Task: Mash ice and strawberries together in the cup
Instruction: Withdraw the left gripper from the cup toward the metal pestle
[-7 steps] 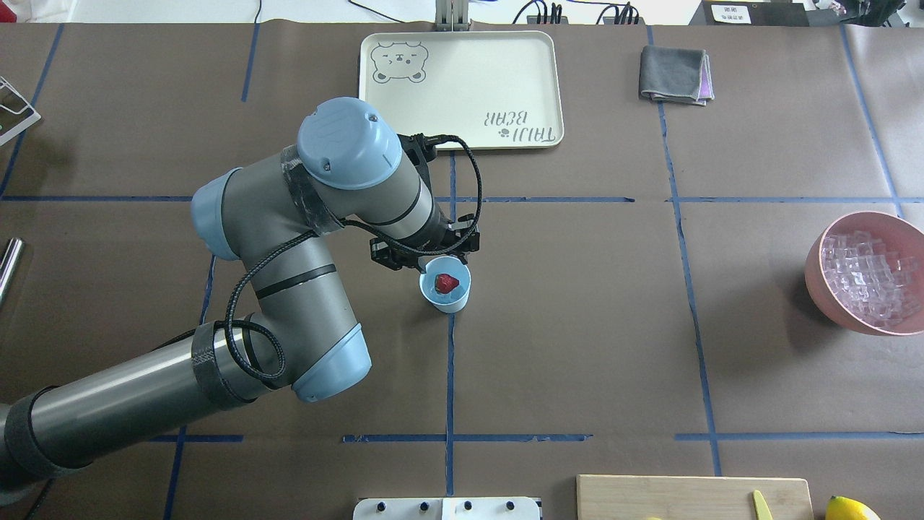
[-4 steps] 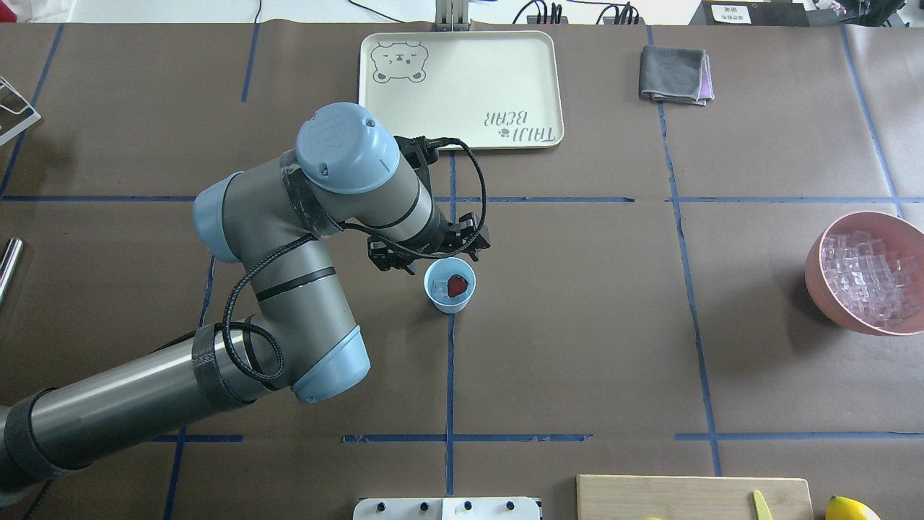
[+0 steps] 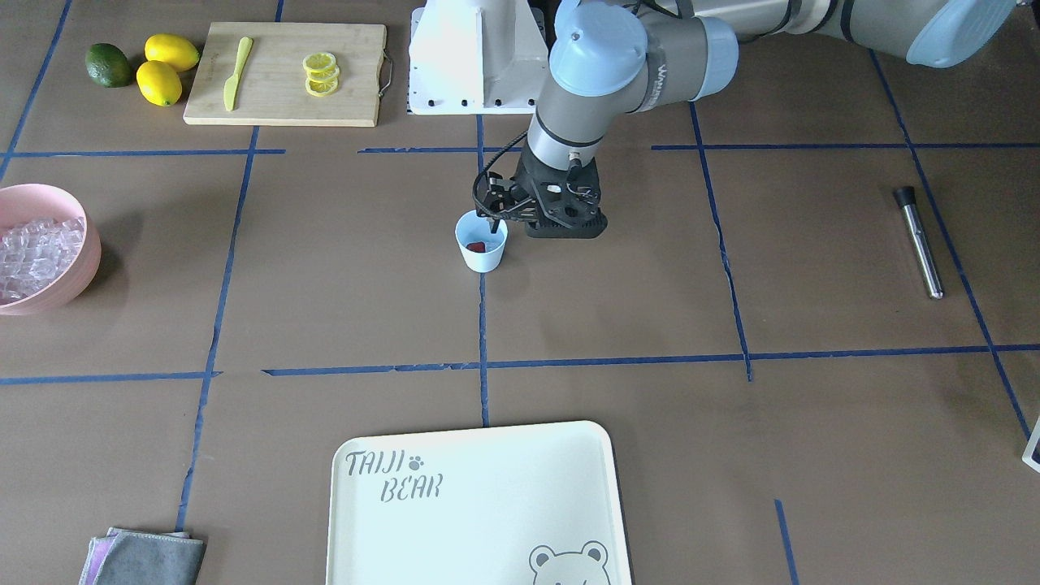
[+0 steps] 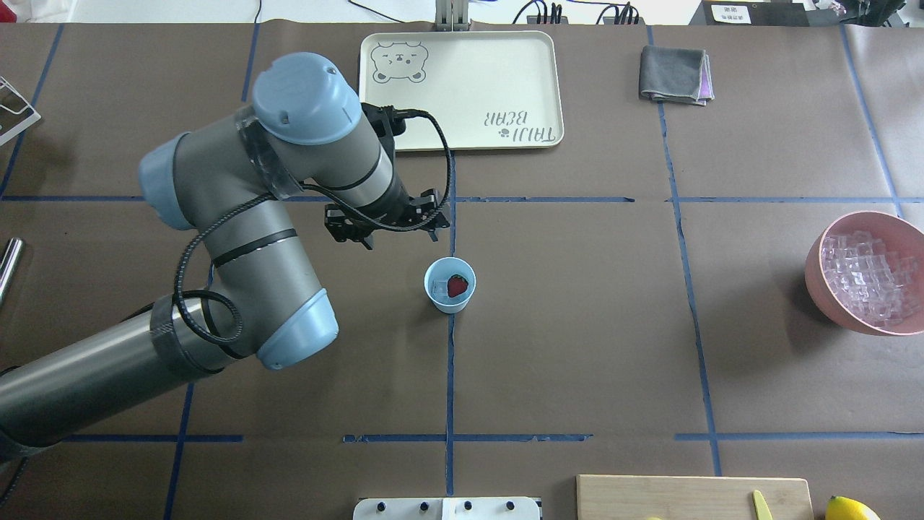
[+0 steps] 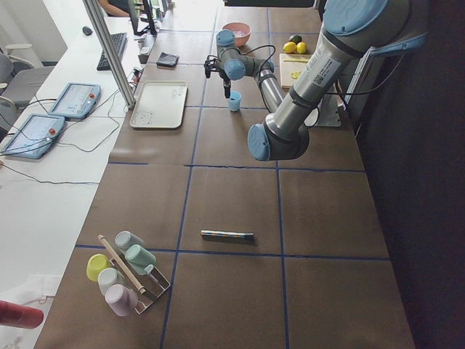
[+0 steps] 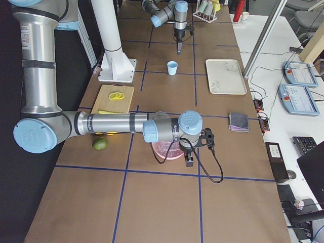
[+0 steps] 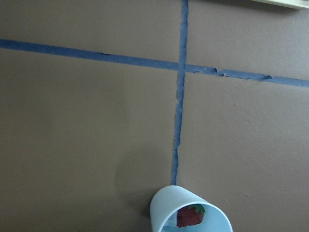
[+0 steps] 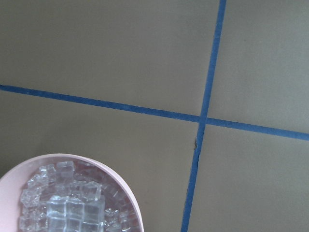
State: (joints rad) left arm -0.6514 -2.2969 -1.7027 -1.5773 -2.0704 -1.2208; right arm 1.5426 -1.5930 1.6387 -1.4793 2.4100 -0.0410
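One strawberry (image 4: 457, 286) and what looks like a single cube of ice (image 4: 437, 289) are in the cup (image 4: 450, 306) right now, so nothing's mashed yet. The berry looks whole.

The left gripper (image 4: 395, 230) hovers empty with its jaws spread wide. The cup stands upright on the table below it, off to the side toward the robot's base, clear of both fingers. On the left wrist cam it only just peeks in at the bottom edge.

The right gripper (image 6: 190, 161) hangs over the table beside the pink bowl (image 4: 819, 278) with the rest of the ice heaped inside. I can only see it from the side cam, but it's open.

My take on handling: that cup looks light and thin-walled with a narrow base, so I'd guess it tips or skates the moment anything pushes down off-centre. I'd pinch it across the outer wall, around mid-height or lower, and go gently so it doesn't buckle. Don't grab by the rim.

The berry should be soft and squash easily. The ice is hard and slick, so it'll probably dodge sideways under pressure and shove the berry around.

The metal rod (image 3: 920, 244) lies well away from both grippers on the left arm's side. It's stiff and smooth, so I'd take it near the middle.
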